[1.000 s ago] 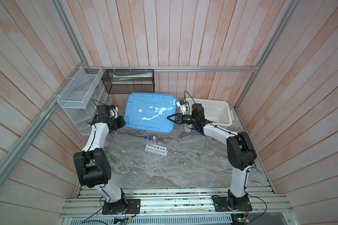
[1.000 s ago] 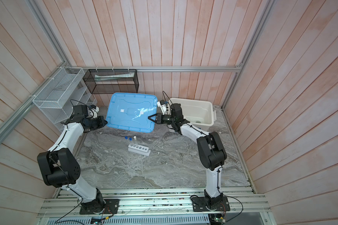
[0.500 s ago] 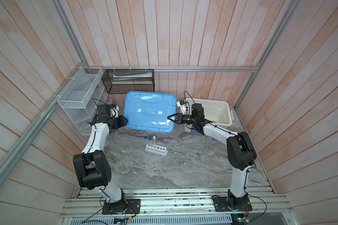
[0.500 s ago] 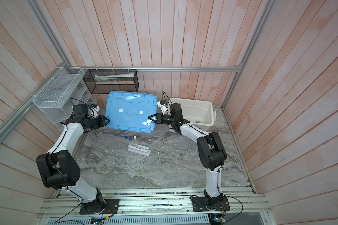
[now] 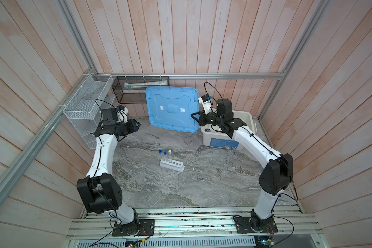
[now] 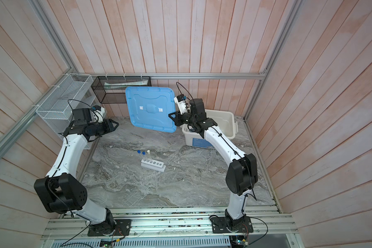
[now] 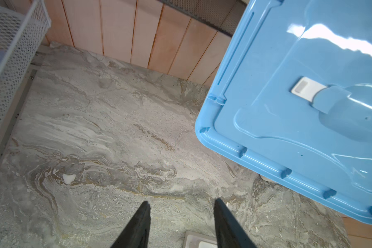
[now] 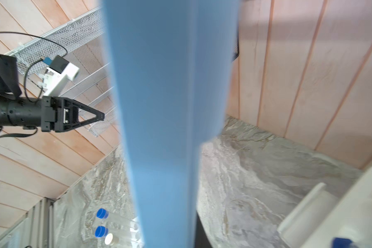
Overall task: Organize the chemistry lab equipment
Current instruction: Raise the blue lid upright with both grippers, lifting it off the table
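- Grey marble tabletop (image 5: 202, 182) boxed in by pink wood panel walls, with wire baskets (image 5: 84, 107) on the wall behind the left gripper
- right gripper (image 5: 195, 117) is pinched tight on the nearest side edge of the blue lid (image 5: 172, 109); the lid hangs out ahead of its tips, tipped up steeply
- white bin (image 5: 207, 140) sits just under and behind that gripper with its top open; I read it as lid off so gear can go in
- cannot tell if the lid's low edge touches the marble or the bin corner
- left gripper (image 7: 180, 204) has its jaws spread with nothing between them, aimed toward the lid's far edge but apart from it; the right wrist view shows the gap
- my guess is it's standing by to steady or take the lid, since a one-edge grip on a wide panel looks shaky
- white rack (image 5: 174, 166) is on the marble, between the two grippers and well back toward the arm bases, untouched
- three test tubes (image 5: 165, 156) stand upright in the rack holes at the end nearer the left gripper, two blue caps and one white; the other holes are empty, so the set could move as one
- small blue piece (image 5: 207, 130) seems to lie inside the bin, right below the right gripper; too small to be sure
- round dish not spotted
- judged early to mid task: bin open, rack and tubes not yet stowed
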Tool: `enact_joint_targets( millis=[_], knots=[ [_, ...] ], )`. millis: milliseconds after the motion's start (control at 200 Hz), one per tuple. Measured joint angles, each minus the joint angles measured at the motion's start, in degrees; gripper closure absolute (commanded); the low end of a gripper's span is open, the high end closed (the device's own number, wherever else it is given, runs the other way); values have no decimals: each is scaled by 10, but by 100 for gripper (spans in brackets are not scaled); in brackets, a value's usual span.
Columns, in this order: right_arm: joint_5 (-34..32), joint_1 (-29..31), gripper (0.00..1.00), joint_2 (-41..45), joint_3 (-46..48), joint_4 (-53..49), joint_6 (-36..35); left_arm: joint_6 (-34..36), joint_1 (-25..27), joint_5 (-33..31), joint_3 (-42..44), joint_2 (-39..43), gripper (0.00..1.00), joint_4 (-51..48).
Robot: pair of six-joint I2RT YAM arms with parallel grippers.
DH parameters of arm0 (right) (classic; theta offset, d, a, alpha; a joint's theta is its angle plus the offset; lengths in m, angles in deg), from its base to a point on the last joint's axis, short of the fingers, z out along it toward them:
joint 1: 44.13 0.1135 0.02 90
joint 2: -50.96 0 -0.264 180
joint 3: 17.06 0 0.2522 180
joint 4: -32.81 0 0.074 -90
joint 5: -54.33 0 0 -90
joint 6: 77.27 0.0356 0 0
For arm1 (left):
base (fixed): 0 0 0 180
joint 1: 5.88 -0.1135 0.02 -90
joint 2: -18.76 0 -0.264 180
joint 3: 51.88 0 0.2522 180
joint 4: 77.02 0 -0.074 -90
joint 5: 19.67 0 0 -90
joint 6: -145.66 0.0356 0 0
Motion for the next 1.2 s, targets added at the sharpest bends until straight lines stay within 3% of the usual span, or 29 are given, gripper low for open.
enact_joint_targets(
  millis=[140, 220, 385, 590, 720, 960, 1200],
  knots=[
    [-71, 5, 97, 69, 0, -54, -78, -12, 16, -5, -59, 17, 45, -14],
    [-136, 18, 97, 110, 2, -74, -127, -24, 32, -4, -77, 30, 37, -12],
    [-284, 74, 97, 188, 28, -73, -227, -69, 70, 5, -89, 44, 36, 8],
    [-487, 139, 97, 223, 121, 4, -375, -152, 116, 22, -90, 40, 36, 66],
    [-575, 156, 97, 218, 193, 58, -458, -231, 135, 24, -89, 37, 36, 119],
    [-660, 188, 98, 215, 260, 176, -589, -389, 192, 45, -59, 13, 35, 243],
    [-694, 208, 100, 216, 284, 276, -659, -506, 242, 76, -47, -64, 34, 331]
  ],
)
